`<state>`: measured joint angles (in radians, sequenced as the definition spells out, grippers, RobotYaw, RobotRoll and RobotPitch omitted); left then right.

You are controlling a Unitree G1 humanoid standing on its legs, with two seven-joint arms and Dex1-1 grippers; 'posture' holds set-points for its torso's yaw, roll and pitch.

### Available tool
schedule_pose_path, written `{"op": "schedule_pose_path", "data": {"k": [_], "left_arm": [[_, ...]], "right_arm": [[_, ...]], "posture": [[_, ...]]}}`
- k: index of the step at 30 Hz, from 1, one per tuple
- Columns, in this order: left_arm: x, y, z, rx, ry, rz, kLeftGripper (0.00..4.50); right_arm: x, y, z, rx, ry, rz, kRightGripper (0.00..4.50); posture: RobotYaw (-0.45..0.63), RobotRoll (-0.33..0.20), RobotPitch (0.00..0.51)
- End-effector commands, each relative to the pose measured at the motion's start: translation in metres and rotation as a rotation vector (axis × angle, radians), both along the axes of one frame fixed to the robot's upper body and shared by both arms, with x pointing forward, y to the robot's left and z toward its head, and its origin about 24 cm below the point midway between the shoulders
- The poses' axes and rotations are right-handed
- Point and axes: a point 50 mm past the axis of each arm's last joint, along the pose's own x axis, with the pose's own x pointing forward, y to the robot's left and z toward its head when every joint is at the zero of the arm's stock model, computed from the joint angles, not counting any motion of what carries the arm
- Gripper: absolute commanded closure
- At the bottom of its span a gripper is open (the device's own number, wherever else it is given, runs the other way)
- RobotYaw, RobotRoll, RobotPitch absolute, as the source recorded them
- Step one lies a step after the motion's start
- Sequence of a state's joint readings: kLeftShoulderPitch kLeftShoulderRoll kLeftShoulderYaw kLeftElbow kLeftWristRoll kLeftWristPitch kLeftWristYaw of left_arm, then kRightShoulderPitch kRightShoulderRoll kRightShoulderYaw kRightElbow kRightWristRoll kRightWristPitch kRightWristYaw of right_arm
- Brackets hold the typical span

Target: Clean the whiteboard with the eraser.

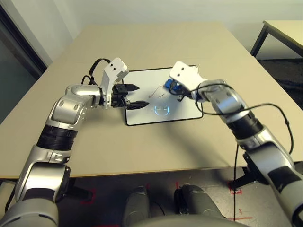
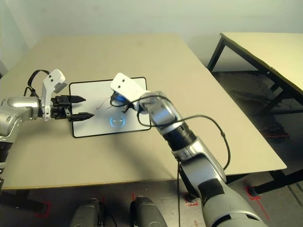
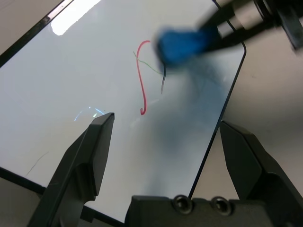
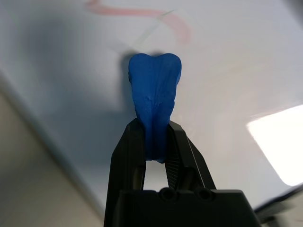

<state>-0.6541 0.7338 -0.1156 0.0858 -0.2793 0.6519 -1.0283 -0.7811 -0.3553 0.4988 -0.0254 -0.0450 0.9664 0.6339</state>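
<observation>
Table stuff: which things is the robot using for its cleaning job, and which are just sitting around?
For the job:
whiteboard with red squiggle
blue eraser, squeezed in right pincer
left pincer, open over the board

Just around:
second table
black cable

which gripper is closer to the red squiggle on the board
Right. The right gripper, shut on the eraser, has its tip beside the red squiggle. The left gripper is open at the whiteboard's opposite edge.
</observation>
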Motion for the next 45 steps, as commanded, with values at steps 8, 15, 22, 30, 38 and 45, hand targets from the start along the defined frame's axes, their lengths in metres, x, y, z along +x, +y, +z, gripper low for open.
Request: {"op": "schedule_pose_path", "data": {"k": [8, 15, 22, 30, 38, 45], "left_arm": [[0.003, 0.002, 0.001, 0.005, -0.007, 0.002, 0.00], [0.001, 0.002, 0.002, 0.003, -0.010, 0.003, 0.00], [0.000, 0.003, 0.001, 0.002, -0.011, 0.007, 0.00], [0.002, 0.002, 0.003, 0.005, -0.017, 0.003, 0.00], [0.001, 0.001, 0.004, 0.009, -0.019, 0.000, 0.00], [-0.001, 0.001, 0.005, 0.010, -0.021, 0.000, 0.00]], "right_arm": [[0.023, -0.003, 0.011, -0.027, -0.045, -0.052, 3.93], [0.047, -0.007, 0.026, -0.028, -0.105, -0.088, 3.93], [0.007, 0.000, -0.002, -0.078, -0.005, 0.046, 3.93], [0.016, 0.002, -0.004, -0.093, -0.014, 0.026, 3.93], [0.058, 0.000, 0.030, -0.054, -0.144, -0.060, 3.93], [0.036, 0.006, 0.018, -0.069, -0.092, 0.021, 3.93]], "posture": [[-0.04, 0.000, 0.016], [-0.03, 0.000, 0.015], [-0.03, 0.000, 0.013], [-0.03, 0.000, 0.007], [-0.02, 0.000, 0.003], [-0.02, 0.000, 0.004]]}}
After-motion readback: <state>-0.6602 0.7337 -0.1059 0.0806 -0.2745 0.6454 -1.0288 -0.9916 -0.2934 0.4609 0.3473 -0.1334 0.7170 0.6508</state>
